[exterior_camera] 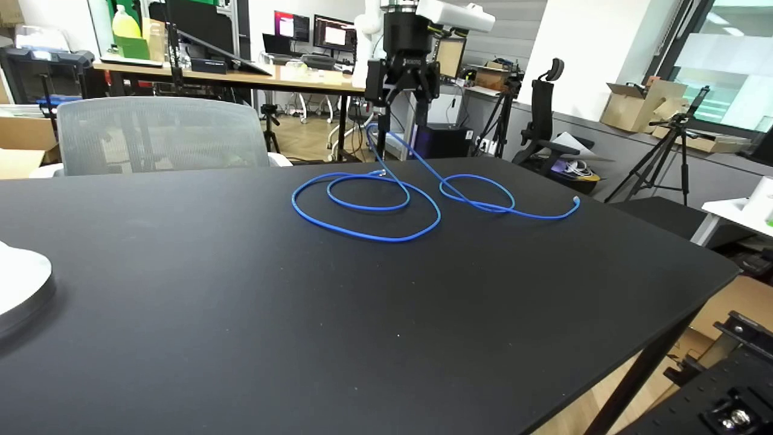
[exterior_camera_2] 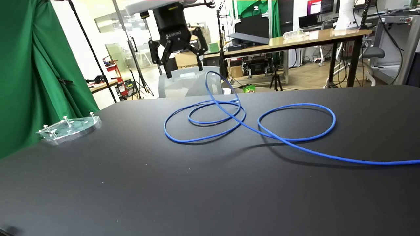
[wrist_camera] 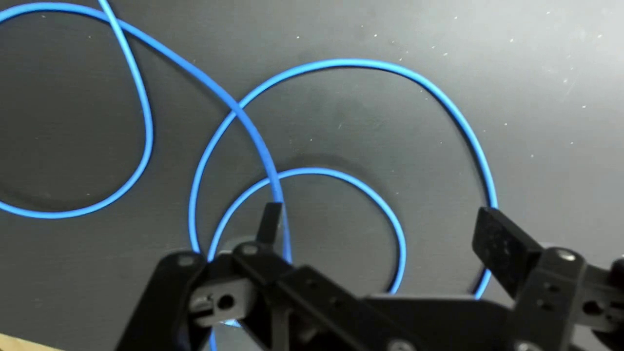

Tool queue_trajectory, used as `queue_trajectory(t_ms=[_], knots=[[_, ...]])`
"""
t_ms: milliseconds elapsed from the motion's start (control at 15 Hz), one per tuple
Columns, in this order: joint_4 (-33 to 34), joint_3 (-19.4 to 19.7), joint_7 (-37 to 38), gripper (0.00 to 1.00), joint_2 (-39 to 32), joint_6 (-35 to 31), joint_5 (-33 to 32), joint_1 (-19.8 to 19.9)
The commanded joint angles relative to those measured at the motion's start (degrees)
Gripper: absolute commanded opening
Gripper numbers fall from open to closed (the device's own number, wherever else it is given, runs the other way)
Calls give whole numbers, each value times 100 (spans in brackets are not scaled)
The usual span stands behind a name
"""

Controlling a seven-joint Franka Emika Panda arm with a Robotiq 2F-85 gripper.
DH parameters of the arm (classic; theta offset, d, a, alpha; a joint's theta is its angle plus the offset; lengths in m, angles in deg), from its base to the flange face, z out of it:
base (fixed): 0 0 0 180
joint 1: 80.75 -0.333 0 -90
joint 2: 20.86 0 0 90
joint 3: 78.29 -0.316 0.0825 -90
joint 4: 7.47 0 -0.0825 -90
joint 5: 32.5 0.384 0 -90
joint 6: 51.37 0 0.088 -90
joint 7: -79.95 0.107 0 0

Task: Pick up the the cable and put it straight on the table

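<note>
Spread tool (wrist_camera: 380, 209), blue cable (wrist_camera: 237, 110) looped below

Toward eleven o'clock in an exterior view, the brand name ROBOTIQ (exterior_camera_2: 174, 34) stands in pale capitals across the black body of the gripper (exterior_camera_2: 184, 72); a small emblem (exterior_camera_2: 167, 36) sits at its nine o'clock end, and the word tilts slightly, its three o'clock end higher. Pale lettering (exterior_camera: 414, 61) on the same gripper, near twelve o'clock in an exterior view, is too blurred to read. Dark print on a cardboard box (exterior_camera_2: 184, 59) behind the gripper, between eleven and twelve o'clock, is too small to make out.
</note>
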Motion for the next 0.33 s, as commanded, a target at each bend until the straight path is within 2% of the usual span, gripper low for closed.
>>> queue_trajectory(t_ms=[0,267], knots=[[-790,190,614,100,460,-594,-202,-40],[-976,239,797,100,416,-397,155,86]])
